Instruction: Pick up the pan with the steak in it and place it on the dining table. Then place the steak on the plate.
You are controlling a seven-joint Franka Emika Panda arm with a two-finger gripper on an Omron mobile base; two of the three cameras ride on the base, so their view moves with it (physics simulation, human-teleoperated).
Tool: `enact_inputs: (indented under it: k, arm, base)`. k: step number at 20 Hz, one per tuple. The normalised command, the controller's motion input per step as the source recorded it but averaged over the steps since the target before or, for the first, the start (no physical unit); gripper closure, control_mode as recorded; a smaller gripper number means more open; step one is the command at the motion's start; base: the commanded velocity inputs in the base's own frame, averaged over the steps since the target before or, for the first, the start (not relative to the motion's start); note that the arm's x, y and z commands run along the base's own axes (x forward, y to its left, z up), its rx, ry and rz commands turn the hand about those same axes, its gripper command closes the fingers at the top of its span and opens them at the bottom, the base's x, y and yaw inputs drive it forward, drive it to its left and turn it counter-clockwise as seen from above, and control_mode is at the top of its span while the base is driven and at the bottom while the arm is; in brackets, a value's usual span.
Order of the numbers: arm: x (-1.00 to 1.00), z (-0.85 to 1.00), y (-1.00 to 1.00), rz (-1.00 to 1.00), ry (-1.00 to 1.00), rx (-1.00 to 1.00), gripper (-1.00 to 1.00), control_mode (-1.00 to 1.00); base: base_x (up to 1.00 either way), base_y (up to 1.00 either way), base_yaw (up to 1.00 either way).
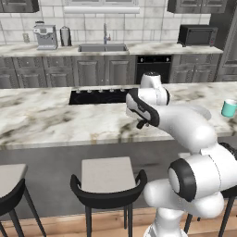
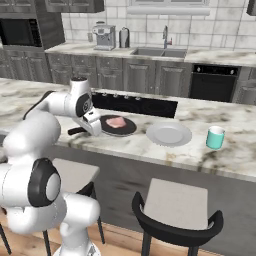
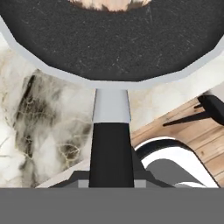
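Two stools stand below the dining table in the left base view, their pale seats tucked under its dark grey front. No brand, label or writing is readable anywhere. My own white arm hides the spot where my gripper works, low over the marble. A teal cup stands at the far right of the table, and a black cooktop is set into the top beyond my wrist. Behind it runs a counter with a sink, a coffee machine and a toaster oven, all against pale tile.

From the right base view, the pan – small, round, black – sits on the white, brown-veined marble, with the pink steak lying flat inside it. My gripper is down at the handle end, at the table's near edge. Just beside the pan, not touching it, lies the plain pale plate, and the cup stands well to the right of that.

Through the hand view, my jaws are closed tight on the pan's short black handle, which runs straight up to a grey collar and the thin pale rim. A sliver of the steak shows at the top edge – pink with pale patches. Veined marble lies underneath, and wooden floor off to the right.
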Motion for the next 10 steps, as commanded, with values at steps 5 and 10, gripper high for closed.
enact_inputs:
  k: [5,10]
  arm:
    - [0.19,-0.12,-0.02,0.0,0.03,-0.01,1.0,-1.0]
    - [0.08,-0.09,0.0,0.0,0.01,-0.01,1.0,-1.0]
  base:
    - [0.0,0.0,0.0]
    - [0.0,0.0,0.0]
